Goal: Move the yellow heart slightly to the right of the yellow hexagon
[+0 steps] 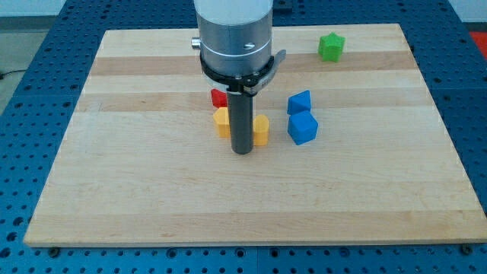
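My tip (242, 151), a bare rod with no claw to open or close, stands at frame centre between two yellow blocks: one (221, 120) touching its left, one (261, 130) touching its right, their shapes unclear.

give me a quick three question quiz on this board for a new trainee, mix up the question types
1. True or false: my tip rests between the two yellow blocks, one on the view's left and one on the view's right.
2. Which block sits alone near the view's top right? A) red block B) green block C) blue block
3. Fill in: the two blue blocks, upper and lower, lie to the view's ____ of the rod.

Key: 1 true; 2 B, the green block; 3 right.
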Controlling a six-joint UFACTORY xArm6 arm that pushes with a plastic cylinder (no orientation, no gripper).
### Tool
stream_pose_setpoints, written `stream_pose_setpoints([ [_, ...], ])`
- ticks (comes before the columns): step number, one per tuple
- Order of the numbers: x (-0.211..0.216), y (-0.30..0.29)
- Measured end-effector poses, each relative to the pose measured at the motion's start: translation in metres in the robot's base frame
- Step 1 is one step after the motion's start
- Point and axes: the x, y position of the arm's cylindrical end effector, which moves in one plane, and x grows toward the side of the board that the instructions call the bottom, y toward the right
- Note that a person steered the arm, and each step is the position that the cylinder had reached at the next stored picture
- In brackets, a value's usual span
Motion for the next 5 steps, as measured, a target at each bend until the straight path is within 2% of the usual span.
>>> stream_pose_setpoints([
  [2, 0.010, -0.003],
  [4, 0.061, -0.010],
  [5, 0.088, -0.067],
])
